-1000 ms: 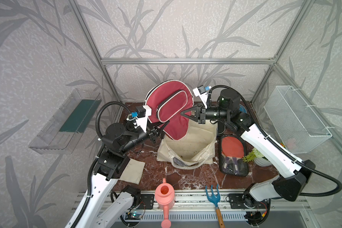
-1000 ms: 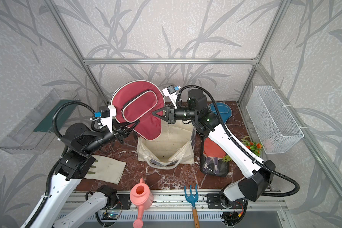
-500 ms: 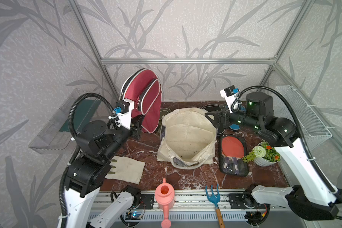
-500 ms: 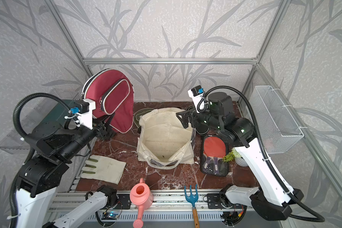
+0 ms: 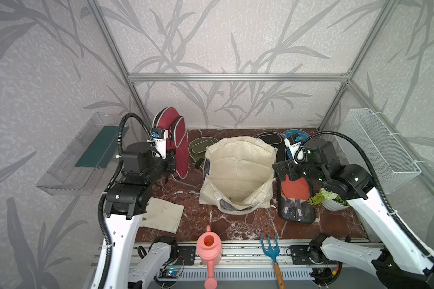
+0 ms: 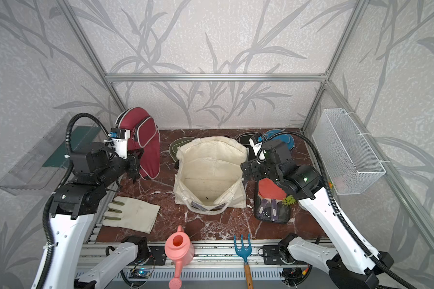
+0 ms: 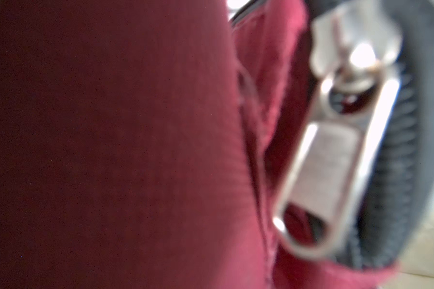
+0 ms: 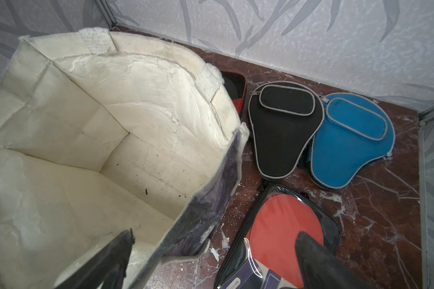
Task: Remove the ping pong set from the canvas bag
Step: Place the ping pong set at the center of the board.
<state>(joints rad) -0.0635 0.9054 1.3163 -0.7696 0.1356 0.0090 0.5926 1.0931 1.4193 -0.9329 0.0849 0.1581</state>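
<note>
The cream canvas bag (image 5: 238, 172) (image 6: 211, 170) (image 8: 85, 125) stands open mid-table, its inside bare. My left gripper (image 5: 172, 165) (image 6: 135, 167) is shut on the maroon case (image 5: 172, 140) (image 6: 145, 142), held upright at the far left; maroon fabric (image 7: 110, 150) and a zip pull fill the left wrist view. By the bag's right wall my right gripper (image 5: 280, 170) (image 6: 247, 170) (image 8: 214, 240) is open and holds nothing. The olive case (image 5: 198, 150), black case (image 8: 281, 135), blue case (image 8: 353, 145) and clear-fronted case with red paddles (image 5: 296, 192) (image 8: 283, 225) lie on the table.
A pink watering can (image 5: 208, 247) and a blue garden fork (image 5: 271, 247) sit at the front rail. A pale glove (image 6: 130, 212) lies front left. A potted plant (image 5: 331, 200) stands right, below a wire basket (image 5: 378, 145). A clear shelf (image 5: 85, 155) hangs on the left wall.
The maroon case moved from above the bag to the far left in my left gripper. My right gripper let go of it, opened and drew back to the bag's right side.
</note>
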